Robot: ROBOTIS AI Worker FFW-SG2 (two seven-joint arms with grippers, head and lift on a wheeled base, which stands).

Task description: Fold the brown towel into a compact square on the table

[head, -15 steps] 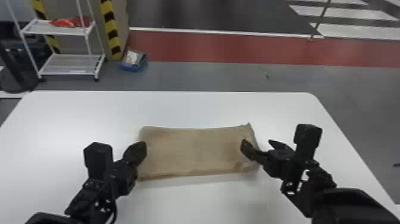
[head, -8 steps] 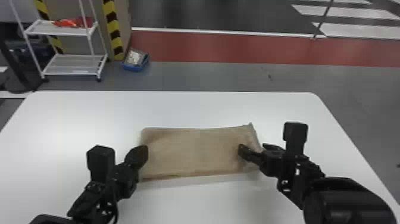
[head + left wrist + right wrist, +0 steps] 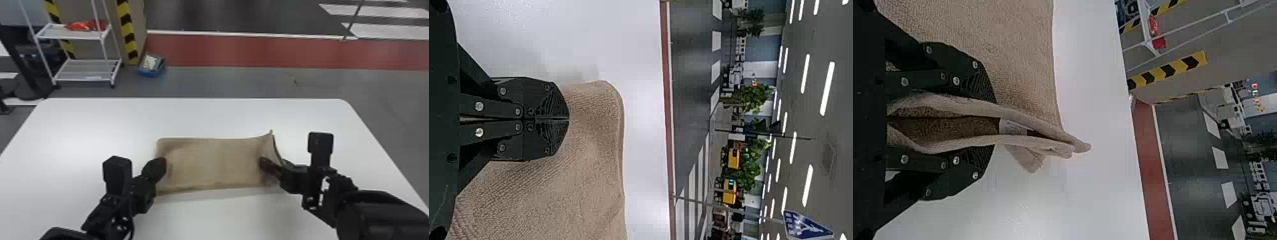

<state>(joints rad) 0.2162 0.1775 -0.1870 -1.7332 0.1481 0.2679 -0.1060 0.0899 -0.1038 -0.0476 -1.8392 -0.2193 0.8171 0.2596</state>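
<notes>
The brown towel [image 3: 214,162] is laid out on the worktop [image 3: 217,217], its long axis set left to right; its right end is bracketed by the parted fingers of the right claw [image 3: 993,125], judged nearer for a leftward fold; the left end is met by the left claw [image 3: 569,119], tips together; a pale label [image 3: 1013,128] is exposed in the fold, its writing unreadable.

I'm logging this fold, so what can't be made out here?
- Underside of the towel: head view, hidden by its top.
- Any print on the white tag: right wrist view, too small.
- Towel beneath the left claw: left wrist view, claw covers it.
- Blue bin contents: head view, too small.
</notes>
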